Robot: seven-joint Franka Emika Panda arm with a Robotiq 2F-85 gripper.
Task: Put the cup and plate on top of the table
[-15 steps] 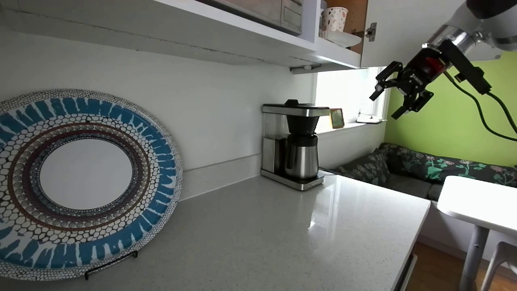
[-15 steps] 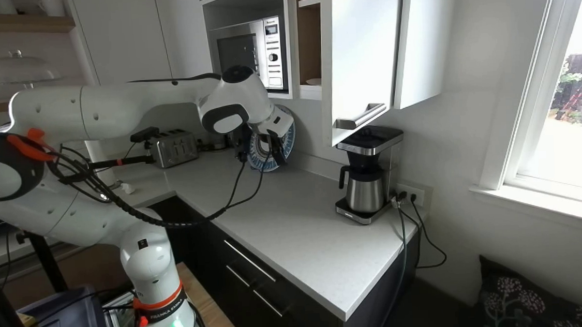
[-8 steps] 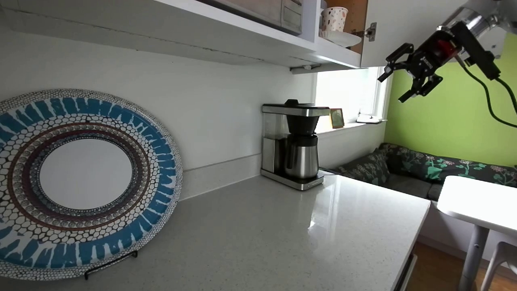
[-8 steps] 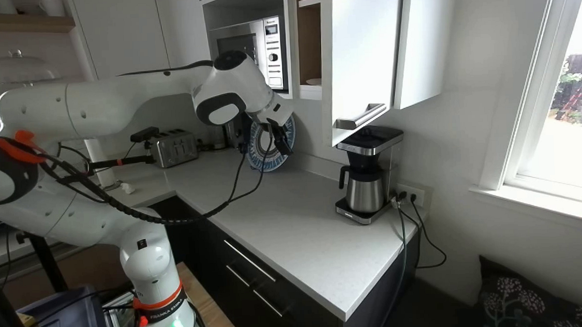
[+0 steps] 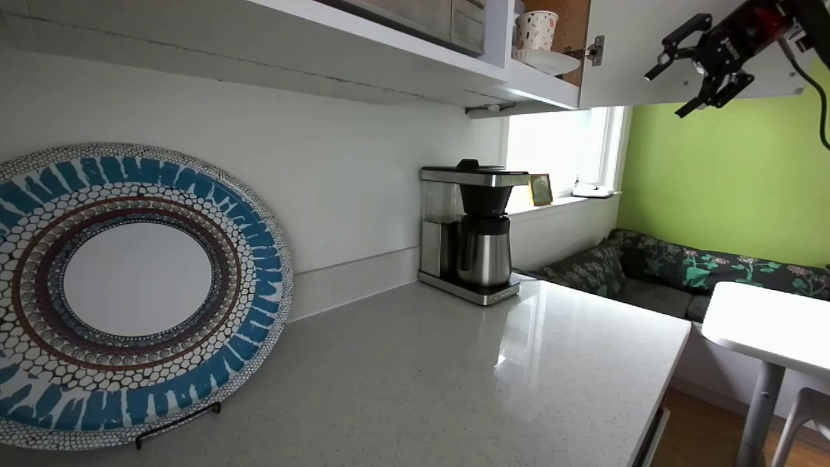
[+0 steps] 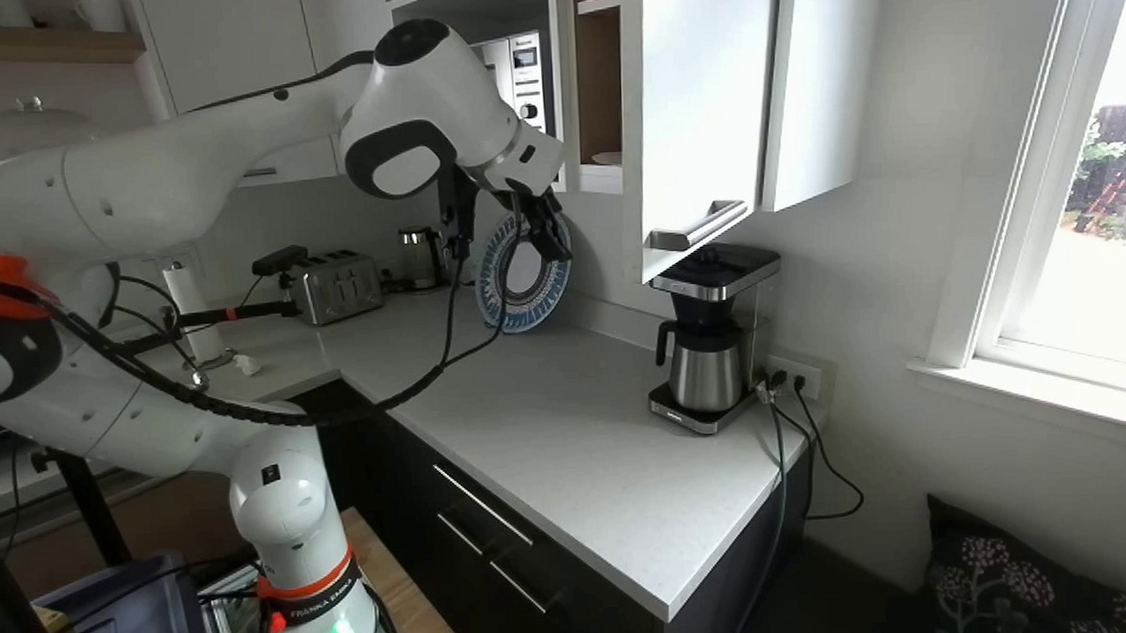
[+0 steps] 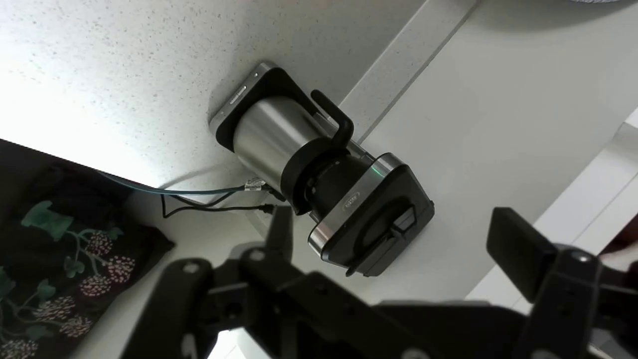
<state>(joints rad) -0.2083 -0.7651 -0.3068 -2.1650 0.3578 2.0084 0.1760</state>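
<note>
The cup (image 5: 537,30), cream-white with speckles, stands upright in the open wall cabinet, over the white plate (image 5: 548,61), whose rim juts past the shelf edge. A sliver of the plate (image 6: 606,158) also shows in an exterior view, where the cup is hidden by the cabinet door. The table is the pale grey countertop (image 5: 402,383), also in an exterior view (image 6: 548,429) and the wrist view (image 7: 149,75). My gripper (image 5: 666,95) is open and empty, high above the counter and apart from the cup and plate. Its spread fingers (image 7: 391,215) show in the wrist view.
A coffee maker (image 5: 480,233) stands on the counter against the wall. The open cabinet door (image 6: 706,115) hangs above it. A large blue patterned decorative plate (image 5: 253,272) leans on the wall. A microwave (image 6: 526,74) sits beside the open cabinet section. A toaster (image 6: 339,287) stands farther back.
My gripper has moved up and, in an exterior view, to the right, and now shows in front of the open cabinet door. It stays open. The cup and plate have not moved.
</note>
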